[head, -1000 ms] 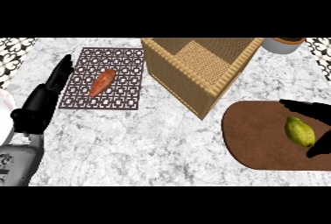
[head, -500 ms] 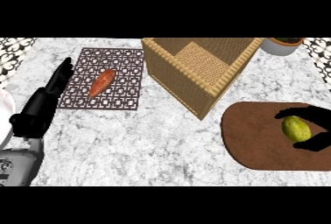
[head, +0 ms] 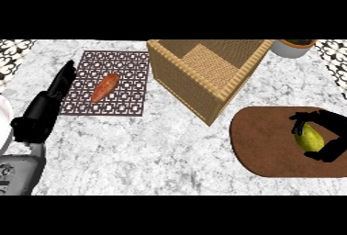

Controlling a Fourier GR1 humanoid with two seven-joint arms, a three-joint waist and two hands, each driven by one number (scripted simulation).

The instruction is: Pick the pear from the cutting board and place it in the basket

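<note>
Head view | right hand (head: 333,127) curled round pear (head: 310,138) on cutting board (head: 267,147)

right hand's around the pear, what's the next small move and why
Probably lift it straight up: the right hand curls round the pear on the cutting board, and the basket has walls to clear.

The place is a kitchen. A grey-veined marble counter (head: 149,151) carries a brown wooden cutting board (head: 264,147) with a pear (head: 311,137) on it, a woven basket (head: 234,87), and a patterned mat (head: 129,98) bearing an orange vegetable (head: 105,87).
</note>
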